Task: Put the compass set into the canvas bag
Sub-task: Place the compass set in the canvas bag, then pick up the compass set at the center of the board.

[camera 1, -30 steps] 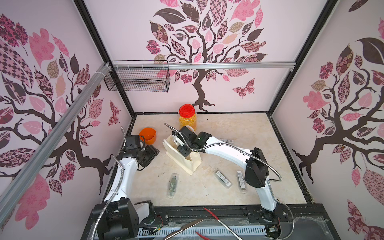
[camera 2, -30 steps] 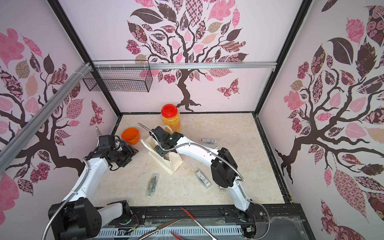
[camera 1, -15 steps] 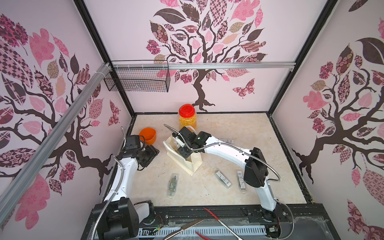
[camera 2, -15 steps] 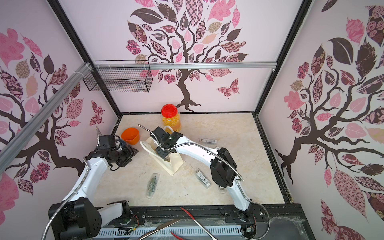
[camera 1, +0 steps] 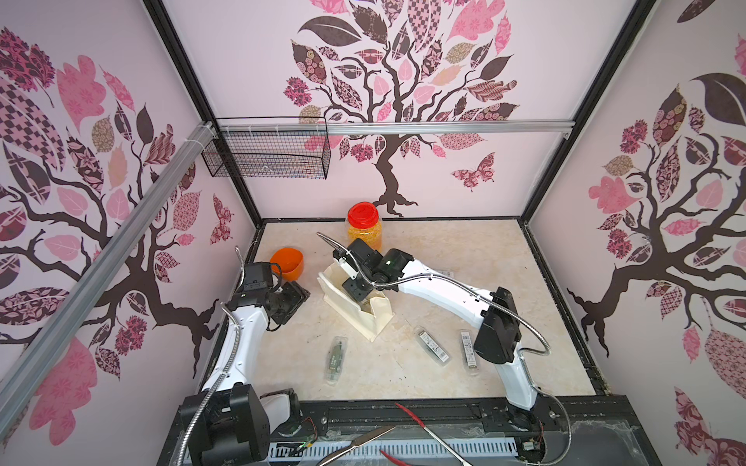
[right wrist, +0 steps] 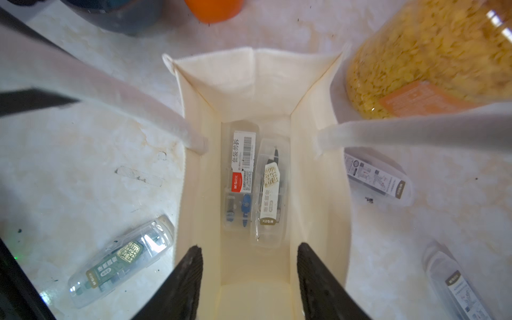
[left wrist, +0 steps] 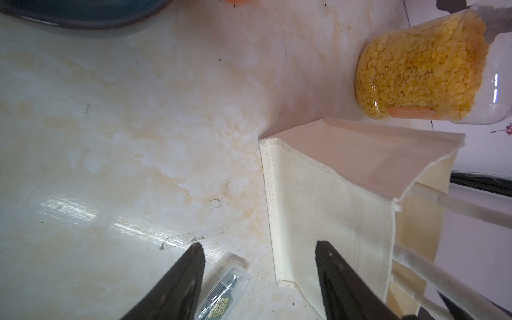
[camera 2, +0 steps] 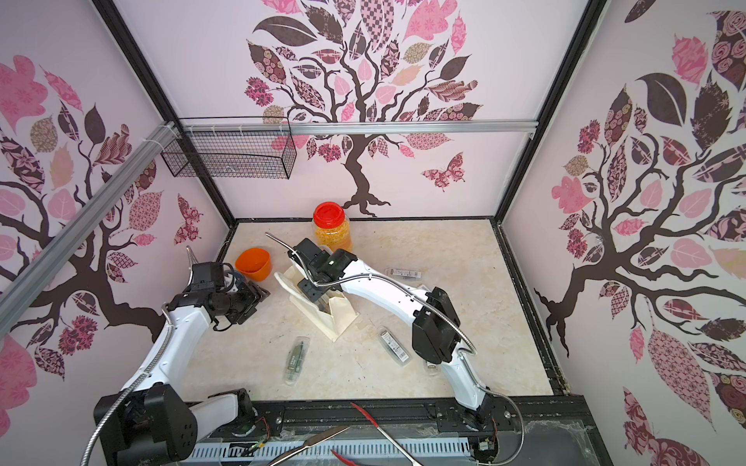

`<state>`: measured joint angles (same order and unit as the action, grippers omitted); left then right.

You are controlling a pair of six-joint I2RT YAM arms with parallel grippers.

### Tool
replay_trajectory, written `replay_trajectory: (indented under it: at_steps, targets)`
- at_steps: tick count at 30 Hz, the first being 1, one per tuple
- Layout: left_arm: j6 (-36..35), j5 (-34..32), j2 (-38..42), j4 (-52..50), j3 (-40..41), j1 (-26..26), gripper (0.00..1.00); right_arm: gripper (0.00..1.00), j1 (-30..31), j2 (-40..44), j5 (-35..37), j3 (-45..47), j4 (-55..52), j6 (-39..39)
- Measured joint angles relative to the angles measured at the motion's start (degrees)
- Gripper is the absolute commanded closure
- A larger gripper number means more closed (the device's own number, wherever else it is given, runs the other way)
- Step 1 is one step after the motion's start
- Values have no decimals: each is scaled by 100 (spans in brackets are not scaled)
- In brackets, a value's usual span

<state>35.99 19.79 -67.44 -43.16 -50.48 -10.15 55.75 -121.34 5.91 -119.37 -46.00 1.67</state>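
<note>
While two compass sets (right wrist: 267,194) lie in the canvas bag (right wrist: 255,88), right hand (right wrist: 246,249) hangs above it, jaws apart & empty; left hand (left wrist: 259,246) open, empty, nearby.

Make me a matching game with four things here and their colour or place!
Things:
1. jar
2. cup
3. bag
4. basket

Matches:
A. orange all over
B. hangs up high
C. has a red lid
D. holds two clear cases

Pairs: 1-C, 2-A, 3-D, 4-B
</note>
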Motion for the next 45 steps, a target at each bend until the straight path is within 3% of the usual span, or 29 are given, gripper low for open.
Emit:
replay_trajectory:
  at_steps: [7,12,16,23,30,45]
  targets:
    - [0,68,0,2,0,0,32,38,-129,774,2,9,166,57]
    - [-2,122,-22,2,0,0,32,36,-1023,1722,-179,420,247,334]
    - [-17,131,-68,-4,-9,0,32,34,-1945,2374,26,1180,247,481]
    - [-50,177,-103,17,-57,0,32,29,-2868,3016,42,3235,295,920]
    - [-105,238,-136,24,-57,0,32,24,-3351,2977,-87,4962,260,1296]
    - [-175,538,-487,111,-57,0,32,21,-3322,2181,-516,5184,238,1438]
